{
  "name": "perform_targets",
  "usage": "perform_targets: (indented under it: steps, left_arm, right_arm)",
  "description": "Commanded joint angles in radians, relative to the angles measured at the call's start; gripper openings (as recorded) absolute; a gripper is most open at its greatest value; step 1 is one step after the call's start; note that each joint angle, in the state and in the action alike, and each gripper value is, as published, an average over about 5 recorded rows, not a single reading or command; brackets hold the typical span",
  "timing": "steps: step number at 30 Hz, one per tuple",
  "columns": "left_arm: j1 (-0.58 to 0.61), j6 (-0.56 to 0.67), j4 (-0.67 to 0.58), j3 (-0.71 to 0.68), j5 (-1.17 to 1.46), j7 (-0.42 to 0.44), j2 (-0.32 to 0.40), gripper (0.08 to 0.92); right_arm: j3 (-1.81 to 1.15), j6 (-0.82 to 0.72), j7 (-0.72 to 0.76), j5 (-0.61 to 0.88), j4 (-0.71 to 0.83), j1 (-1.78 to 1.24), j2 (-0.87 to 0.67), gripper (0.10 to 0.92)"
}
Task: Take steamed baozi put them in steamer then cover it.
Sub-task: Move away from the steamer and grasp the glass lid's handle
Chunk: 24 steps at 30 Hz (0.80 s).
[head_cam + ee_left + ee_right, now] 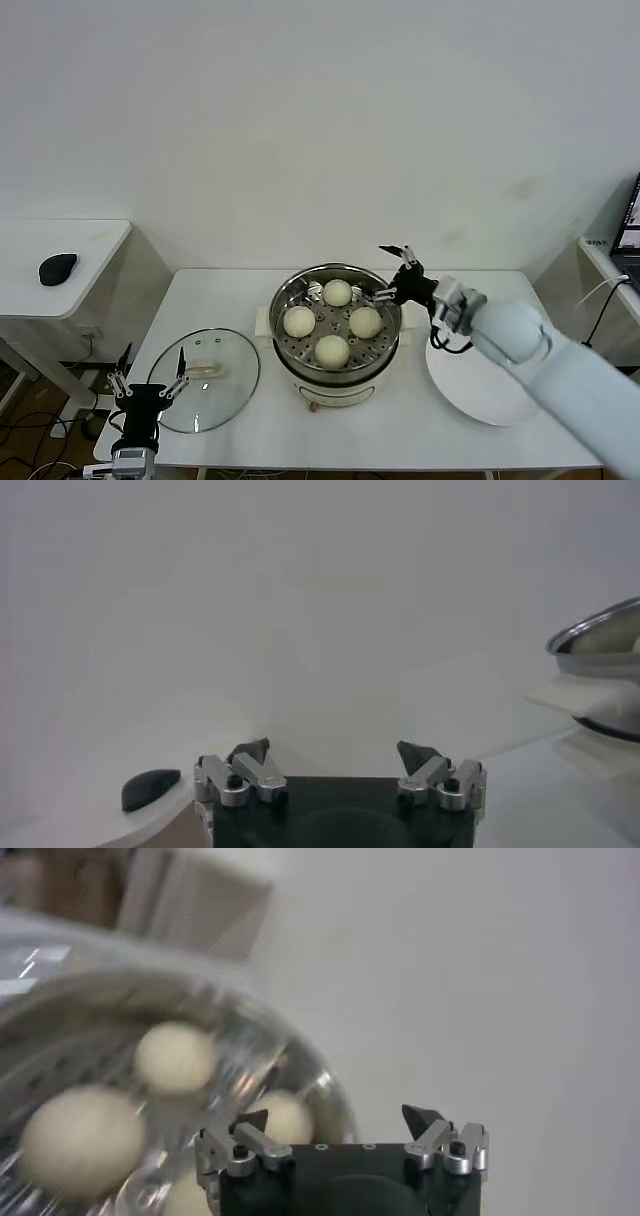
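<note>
Several cream-white baozi (337, 292) (175, 1056) lie on the perforated tray inside the shiny steamer (290, 372) (304, 1062) at the table's centre. My right gripper (392, 272) (340, 1116) hovers open and empty over the steamer's right rim, beside the right-hand baozi (365, 322). The glass cover (205, 378) with its cream handle lies flat on the table left of the steamer. At the front left corner my left gripper (153, 358) (340, 748) stands open and empty beside the cover's left edge. The steamer's rim (600, 640) shows at the edge of the left wrist view.
A flat white plate (480, 385) lies on the table to the right of the steamer, under my right forearm. A higher side table (90, 250) on the left carries a black mouse (57, 268) (150, 788). A screen's edge (630, 235) shows at far right.
</note>
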State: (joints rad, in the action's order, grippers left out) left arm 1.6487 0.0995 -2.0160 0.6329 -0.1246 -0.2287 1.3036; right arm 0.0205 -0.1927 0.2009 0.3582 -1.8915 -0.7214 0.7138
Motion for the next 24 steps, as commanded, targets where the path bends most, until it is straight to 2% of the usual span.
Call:
perform_targets:
  steps: [1, 7, 12, 17, 20, 24]
  left_arm:
    - [0.004, 0.006, 0.008, -0.001, -0.054, -0.024, -0.001, 0.823]
    - [0.020, 0.024, 0.037, 0.013, -0.360, -0.047, -0.013, 0.823]
    - [0.107, 0.107, 0.062, 0.085, -0.713, -0.052, -0.051, 0.823]
    - [0.221, 0.152, 0.109, 0.124, -0.919, -0.139, -0.077, 0.823]
    - [0.197, 0.160, 0.156, 0.128, -0.989, -0.157, -0.081, 0.823]
    - [0.096, 0.162, 0.231, 0.099, -1.051, -0.137, -0.104, 0.823]
  right_arm:
    - [-0.777, 0.317, -0.014, -0.193, -0.070, -0.773, 0.445, 0.823]
    - [-0.919, 0.299, 0.022, -0.226, -0.099, -0.839, 0.641, 0.823]
    - [-0.969, 0.303, 0.009, -0.250, -0.099, -0.873, 0.679, 0.823]
    - [-1.004, 0.296, -0.049, -0.235, -0.094, -0.880, 0.694, 0.823]
    - [-1.021, 0.294, -0.079, -0.218, -0.090, -0.874, 0.700, 0.823]
    - [-1.037, 0.293, -0.104, -0.210, -0.082, -0.866, 0.698, 0.823]
